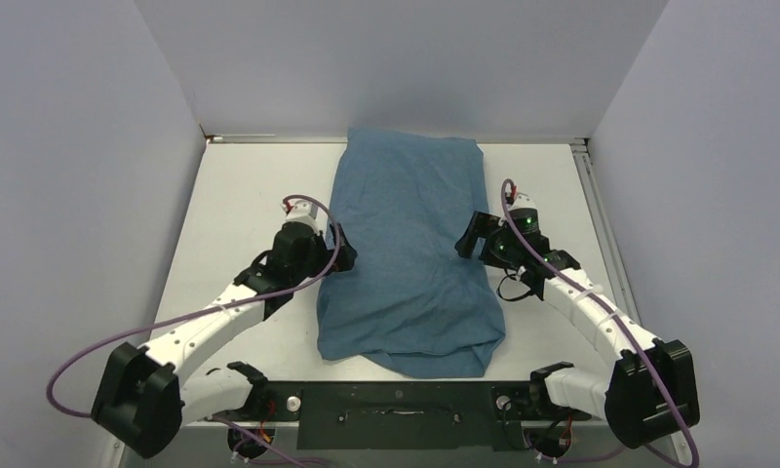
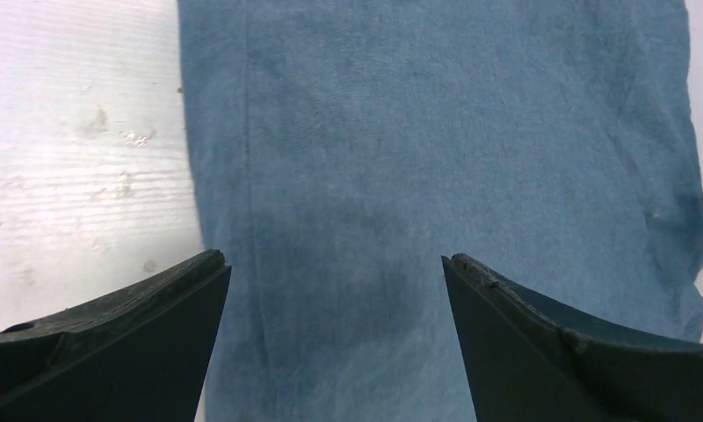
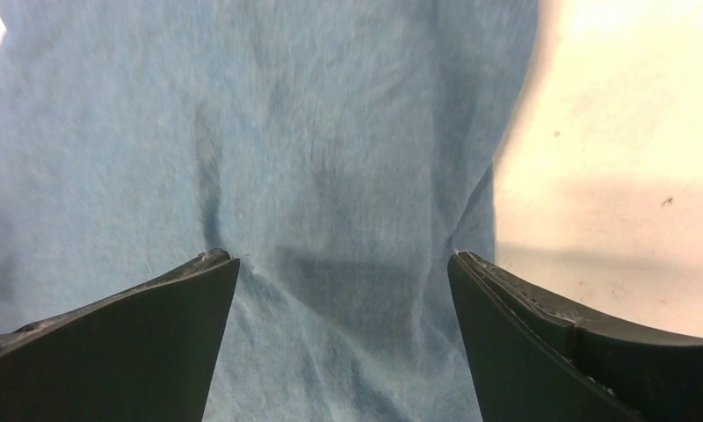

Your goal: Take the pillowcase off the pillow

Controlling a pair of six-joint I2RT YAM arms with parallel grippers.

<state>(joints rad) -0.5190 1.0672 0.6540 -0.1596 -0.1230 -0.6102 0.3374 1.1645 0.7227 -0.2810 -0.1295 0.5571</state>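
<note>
Lying lengthwise down centre of white tabletop, far wall to near edge: dusty slate-blue wrinkled cloth pillowcase. Moving at its L edge, approx mid-length: black two-finger left gripper, jaws wide apart, nothing clamped, cloth edge below the gap. Opposite, at R edge: black right gripper, jaws likewise spread, nothing pinched, tips close over creased cloth. Contact w/ cloth: can't tell.

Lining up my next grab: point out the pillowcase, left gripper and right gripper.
pillowcase [image 1: 406, 263]: top view, middle of the cloth.
left gripper [image 1: 340, 248]: top view, between its fingertips, by the cloth's left edge.
right gripper [image 1: 472, 236]: top view, between its fingertips, by the cloth's right edge.
</note>
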